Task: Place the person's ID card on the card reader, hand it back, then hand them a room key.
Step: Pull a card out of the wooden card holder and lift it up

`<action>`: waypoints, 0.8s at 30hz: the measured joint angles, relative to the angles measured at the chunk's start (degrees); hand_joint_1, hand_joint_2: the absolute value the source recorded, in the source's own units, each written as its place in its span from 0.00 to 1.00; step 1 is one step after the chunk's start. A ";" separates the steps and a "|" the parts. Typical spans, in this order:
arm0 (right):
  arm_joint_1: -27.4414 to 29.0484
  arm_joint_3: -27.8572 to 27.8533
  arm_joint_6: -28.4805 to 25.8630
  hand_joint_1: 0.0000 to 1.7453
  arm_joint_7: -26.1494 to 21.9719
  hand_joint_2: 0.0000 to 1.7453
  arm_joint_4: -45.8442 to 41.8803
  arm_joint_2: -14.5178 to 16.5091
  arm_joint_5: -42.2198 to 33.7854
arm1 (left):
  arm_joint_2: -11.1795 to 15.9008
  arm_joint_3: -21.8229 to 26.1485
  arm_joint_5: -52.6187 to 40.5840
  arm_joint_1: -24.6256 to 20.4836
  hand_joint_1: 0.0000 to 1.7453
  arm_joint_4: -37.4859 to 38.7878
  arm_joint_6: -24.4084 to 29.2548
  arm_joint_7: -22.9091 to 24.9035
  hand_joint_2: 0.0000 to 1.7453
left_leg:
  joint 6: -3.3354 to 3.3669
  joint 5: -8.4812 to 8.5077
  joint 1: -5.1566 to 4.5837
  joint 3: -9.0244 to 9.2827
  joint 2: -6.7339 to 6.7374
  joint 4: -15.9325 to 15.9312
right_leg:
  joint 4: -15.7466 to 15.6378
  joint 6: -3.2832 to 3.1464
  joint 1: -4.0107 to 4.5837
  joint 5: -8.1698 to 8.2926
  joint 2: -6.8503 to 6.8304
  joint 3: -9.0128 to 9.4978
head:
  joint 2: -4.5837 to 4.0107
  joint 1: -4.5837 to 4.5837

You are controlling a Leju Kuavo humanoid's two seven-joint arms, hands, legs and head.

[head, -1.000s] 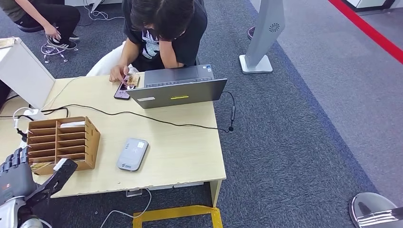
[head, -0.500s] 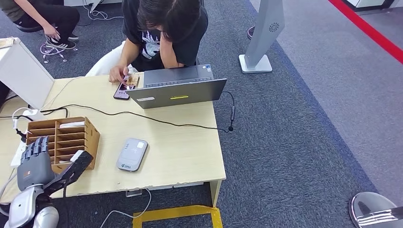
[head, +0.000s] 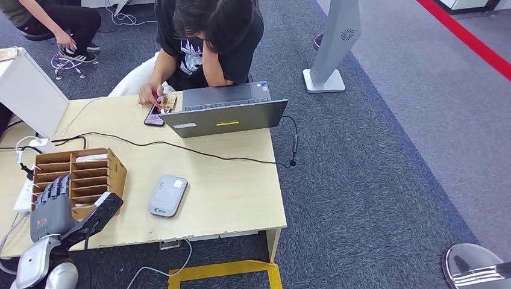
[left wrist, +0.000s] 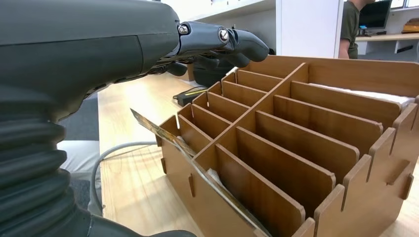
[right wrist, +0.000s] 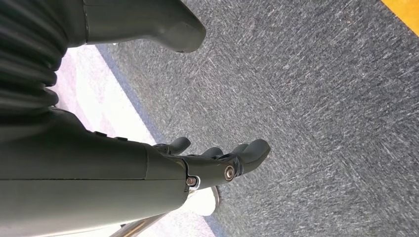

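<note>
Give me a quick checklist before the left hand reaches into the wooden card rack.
1. Left hand free, holding nothing: ok.
2. Left hand next to the wooden rack: ok, fingers over the slots.
3. Card in a near slot: ok, one sticks out of it.
4. Card reader bare on top: ok.
5. Right hand out of the way: ok, over carpet.
6. Person ready to receive: not ok, looking at a phone.

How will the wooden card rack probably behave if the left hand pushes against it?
The wooden card rack looks like thin slotted board, so probably light; it may slide on the smooth table rather than resist. Its low, wide shape suggests little tipping. The left hand hovers at its near side.
</note>
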 joint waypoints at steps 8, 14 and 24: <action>-0.01 0.00 -0.04 0.00 -0.01 1.00 -0.16 -0.03 -0.01 | 0.30 -0.24 0.43 0.20 0.00 0.00 -0.26 0.33 1.00 | 0.00 0.00 0.00 0.00 0.00 0.00 | 0.00 0.00 0.00 0.00 0.00 0.00 | 0.00 0.00; -0.01 0.00 -0.04 0.00 -0.01 1.00 -0.18 -0.03 -0.01 | 0.32 -0.57 0.66 0.29 0.00 0.00 -0.49 0.46 1.00 | 0.00 0.00 0.00 0.00 0.00 0.00 | 0.00 0.00 0.00 0.00 -0.01 0.00 | 0.00 0.01; -0.04 0.00 0.07 0.00 -0.01 1.00 -0.30 -0.03 0.04 | 0.27 -0.91 0.92 0.30 0.00 0.00 -0.52 0.61 1.00 | 0.00 0.00 0.00 0.00 0.00 0.00 | 0.00 0.00 0.00 0.00 -0.01 0.00 | 0.00 0.01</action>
